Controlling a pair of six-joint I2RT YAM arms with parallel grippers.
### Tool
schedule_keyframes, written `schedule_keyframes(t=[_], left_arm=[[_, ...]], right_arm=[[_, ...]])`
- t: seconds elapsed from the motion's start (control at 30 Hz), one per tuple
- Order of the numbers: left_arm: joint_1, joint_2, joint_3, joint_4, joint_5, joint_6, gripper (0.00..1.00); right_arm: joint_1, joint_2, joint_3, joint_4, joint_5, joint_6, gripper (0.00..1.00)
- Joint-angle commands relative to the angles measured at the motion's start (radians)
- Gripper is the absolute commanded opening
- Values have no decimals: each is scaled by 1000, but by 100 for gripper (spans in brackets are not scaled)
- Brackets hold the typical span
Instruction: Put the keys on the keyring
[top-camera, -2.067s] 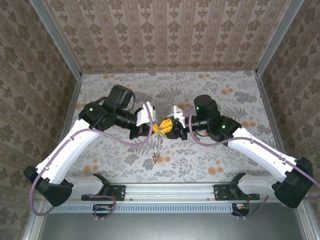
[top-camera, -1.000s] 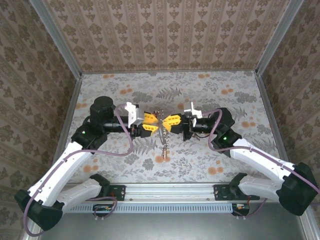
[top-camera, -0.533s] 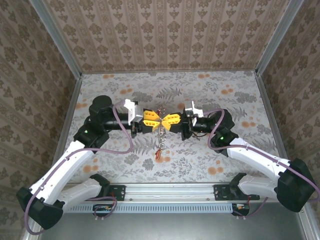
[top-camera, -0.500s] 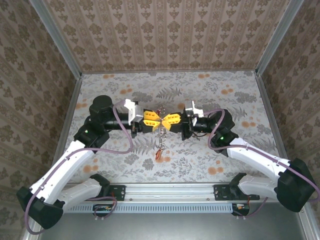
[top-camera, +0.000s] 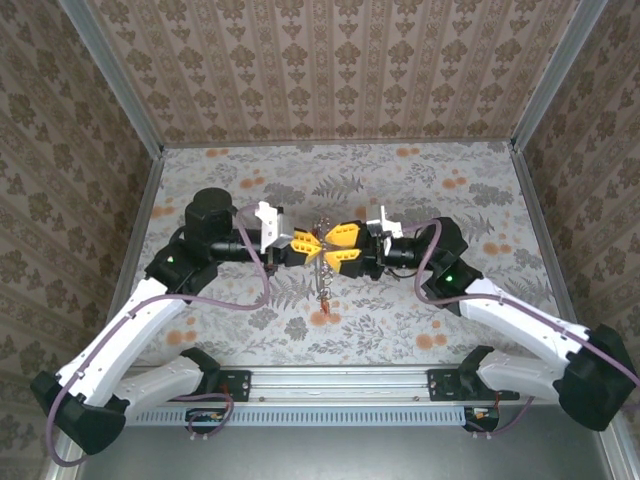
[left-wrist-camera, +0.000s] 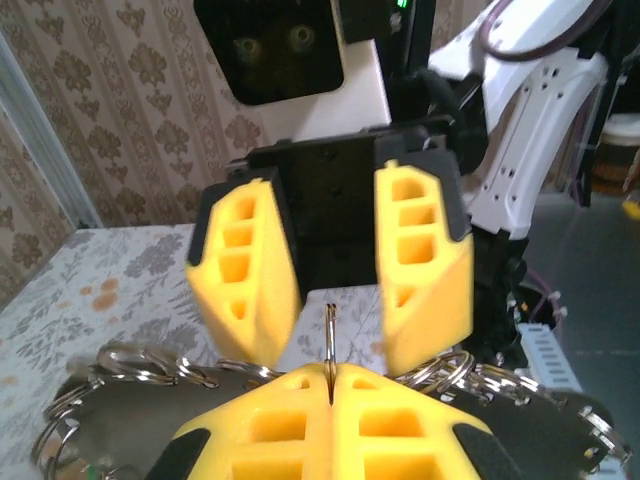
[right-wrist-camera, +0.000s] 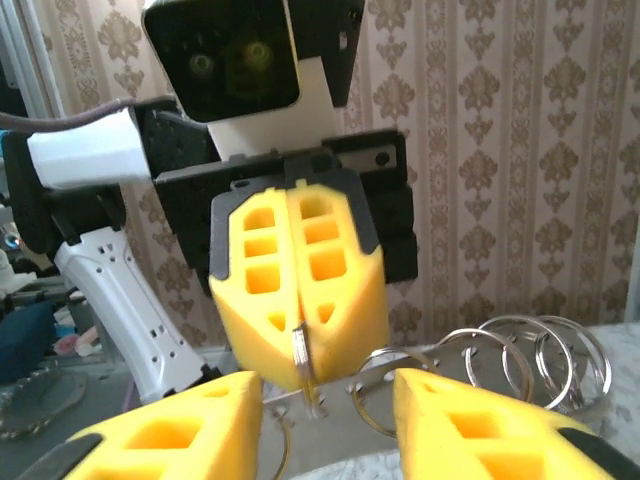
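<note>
While the two arms meet nose to nose above the middle of the table (top-camera: 460, 200), the left gripper (left-wrist-camera: 330, 378) is pressed together and pinching the thin metal edge of the keyring (right-wrist-camera: 300, 356), which stands upright between its tips. Right across from it, the right gripper (right-wrist-camera: 325, 388) is spread apart. One jaw sits on each side of the ring and neither touches it, going by both wrist views. From the top camera, a short chain (top-camera: 322, 280) runs from the pinched spot toward the near edge. At the end of the chain is a small reddish clump that looks like the keys (top-camera: 322, 314), too tiny to make out properly. It's hard to tell if that clump dangles or rests on the table.
</note>
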Motion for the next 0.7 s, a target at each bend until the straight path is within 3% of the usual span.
schedule_keyframes(t=[0.0, 0.1, 0.23, 0.5, 0.67], left_arm=[[-12, 26, 135, -272, -86, 226, 0], [-32, 49, 202, -389, -152, 327, 0], [-63, 78, 271, -496, -244, 426, 0], [-73, 122, 313, -534, -286, 478, 0], [-72, 167, 326, -546, -294, 486, 0]], right_arm=[[4, -101, 82, -400, 74, -245, 46], [-2, -147, 125, -603, 120, -342, 50], [-3, -159, 158, -728, 146, -400, 51], [5, -91, 236, -720, 214, -442, 44], [13, -31, 275, -702, 177, -467, 38]])
